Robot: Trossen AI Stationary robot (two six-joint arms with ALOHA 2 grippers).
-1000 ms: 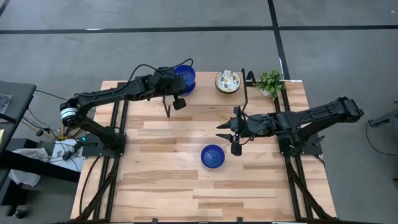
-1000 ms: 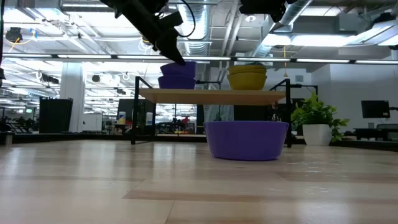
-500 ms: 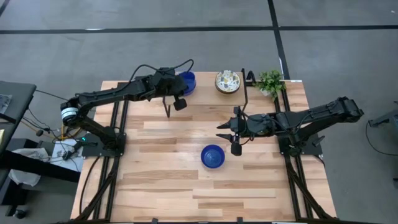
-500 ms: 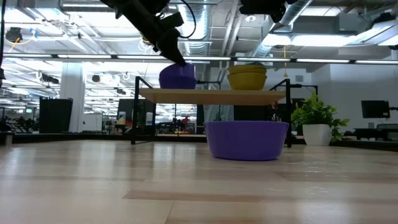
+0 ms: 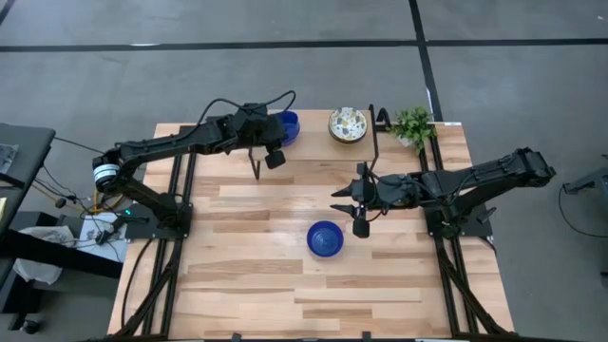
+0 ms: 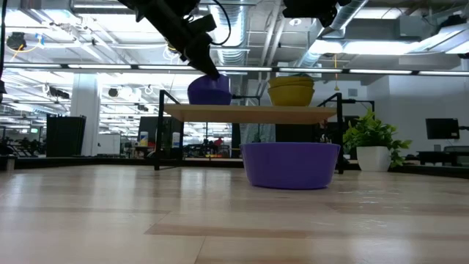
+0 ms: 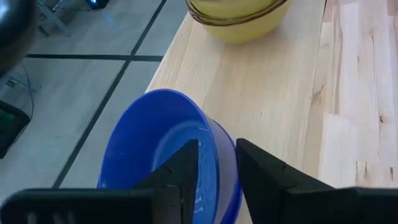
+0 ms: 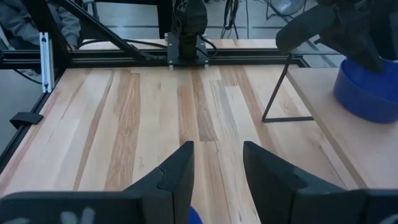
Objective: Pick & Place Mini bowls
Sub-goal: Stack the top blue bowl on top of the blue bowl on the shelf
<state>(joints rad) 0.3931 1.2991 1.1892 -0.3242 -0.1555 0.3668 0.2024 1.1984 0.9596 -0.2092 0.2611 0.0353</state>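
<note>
Blue mini bowls [image 5: 284, 123] sit nested on a raised wooden shelf [image 6: 249, 112] at the table's far edge, and cream mini bowls [image 5: 348, 124] are stacked to their right. My left gripper [image 7: 217, 163] is open at the blue stack [image 7: 161, 149], one finger inside the top bowl and one outside. Another blue mini bowl [image 5: 325, 238] rests on its base on the table's middle. My right gripper [image 5: 358, 203] hovers open just beyond it, toward the far edge, with nothing between its fingers [image 8: 177, 171]. My left gripper straddles the top blue bowl's rim [image 7: 219, 146] on the side toward the arm, one finger [image 7: 186, 168] inside and one outside, slanting down from the table's left. Whether either finger touches the wall, I cannot tell. The bowl sits nested in the one below it on the shelf.
A small green plant [image 5: 413, 123] stands at the far right corner beside the shelf. The shelf's dark metal legs [image 8: 281, 93] stand on the table. Bare wood lies toward the near edge [image 5: 313, 294].
The top blue bowl, which stood a little above the lower one, has dropped down into it and now sits nested on the shelf. My left gripper has stayed at the stack.
</note>
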